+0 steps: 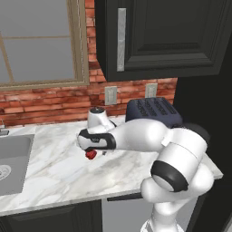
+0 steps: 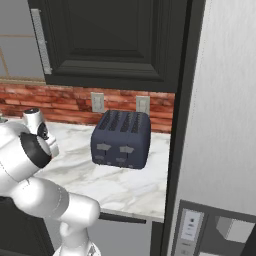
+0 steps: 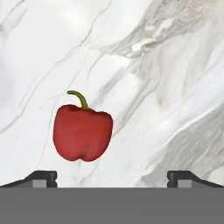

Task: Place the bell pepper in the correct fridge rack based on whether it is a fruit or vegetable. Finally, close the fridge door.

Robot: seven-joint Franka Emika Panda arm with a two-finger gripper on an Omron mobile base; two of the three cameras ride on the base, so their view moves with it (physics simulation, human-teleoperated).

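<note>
The bell pepper [image 3: 82, 135], glossy red with a curved green stem, lies on the white marble counter [image 3: 166, 65]. In the left base view the bell pepper [image 1: 91, 154] peeks out just below my hand, on the counter [image 1: 54, 172] left of the toaster. My gripper [image 3: 112, 177] hangs right above it, pointing down, jaws wide open with nothing between them. Both fingertips [image 3: 41, 177] show at the bottom of the hand view, and the pepper sits nearer the left one. The fridge rack is out of view.
A dark blue toaster [image 1: 153, 112] stands at the back right of the counter, also the toaster [image 2: 121, 138]. A sink [image 1: 11, 161] is set in at the far left. Dark wall cabinets [image 1: 163, 36] hang above. The fridge's left door with its dispenser [image 2: 220, 150] fills the right side.
</note>
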